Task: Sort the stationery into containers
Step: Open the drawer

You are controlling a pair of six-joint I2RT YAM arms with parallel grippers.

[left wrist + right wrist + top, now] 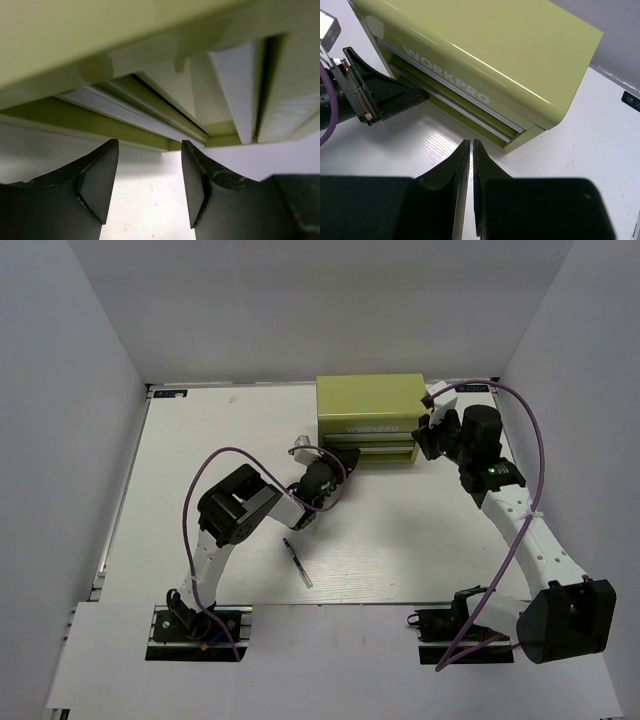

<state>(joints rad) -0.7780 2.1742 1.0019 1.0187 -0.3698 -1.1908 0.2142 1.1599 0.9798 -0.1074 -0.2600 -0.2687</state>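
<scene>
The olive-green tool chest (368, 408) stands at the back of the table with both drawers shut. My left gripper (344, 461) is open and empty at the left end of the lower drawer front. In the left wrist view (150, 150) the chest (60, 40) and a silver drawer handle (125, 114) sit just above the fingers. My right gripper (431, 436) is shut and empty beside the chest's right front corner. In the right wrist view (471, 145) it hovers over the table before the chest (485, 45). One thin dark pen (296, 562) lies on the table near the front.
White walls close in the table on three sides. A purple cable (532, 440) loops beside the right arm. The left gripper's finger (385, 95) shows in the right wrist view at the chest's far left end.
</scene>
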